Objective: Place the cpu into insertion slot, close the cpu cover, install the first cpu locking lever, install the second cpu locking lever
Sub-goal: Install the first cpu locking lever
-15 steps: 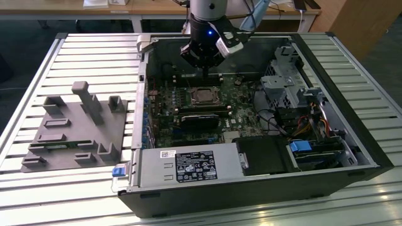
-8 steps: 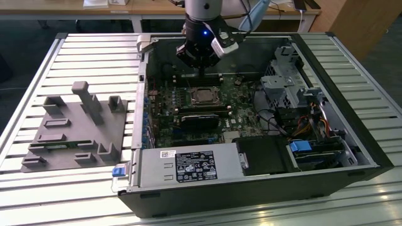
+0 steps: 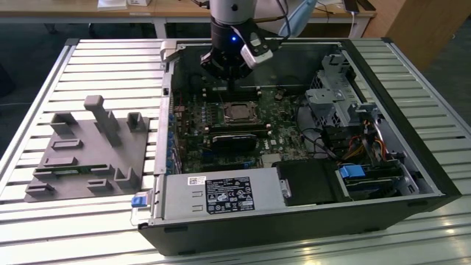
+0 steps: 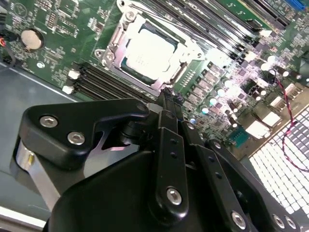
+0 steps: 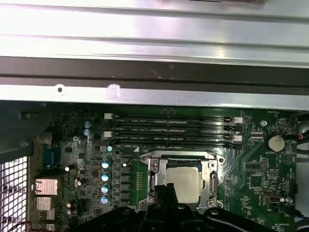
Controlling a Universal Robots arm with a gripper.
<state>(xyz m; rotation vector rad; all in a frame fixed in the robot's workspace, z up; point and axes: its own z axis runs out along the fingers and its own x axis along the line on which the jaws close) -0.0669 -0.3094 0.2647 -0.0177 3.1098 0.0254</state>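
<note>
Well, the cpu (image 4: 149, 50) lies flat in the insertion slot (image 4: 177, 71), its dull silver top facing up, and both wrist views show it seated squarely. The cpu cover (image 4: 115, 48) is down over it, the silver frame lying around the chip's edges so that the metal top shows through the square cut-out. Thin wire levers run along the frame's sides, but I cannot tell whether they are hooked home.

My gripper (image 4: 171, 99) hangs just over one edge of the socket. Its two narrow black fingers look pressed together, with nothing between them. Whether the tips touch the frame or sit slightly above it is hard for me to judge, since my own knuckles hide much of that spot.

Beside the socket run the long black memory slots (image 5: 171, 130). A row of small capacitors (image 5: 105, 181) stands on another side, and a round coin battery (image 5: 275, 142) sits near a corner of the green motherboard (image 3: 195, 152).

In the exterior view, my arm reaches down into the open computer case (image 3: 294, 226), which lies on its side on a slatted metal table (image 3: 110, 55). A silver power supply (image 3: 220, 196) fills the case's near corner. On the exterior view's left, right beside the case, a grey parts fixture (image 3: 88, 149) with upright posts rests on the slats.
</note>
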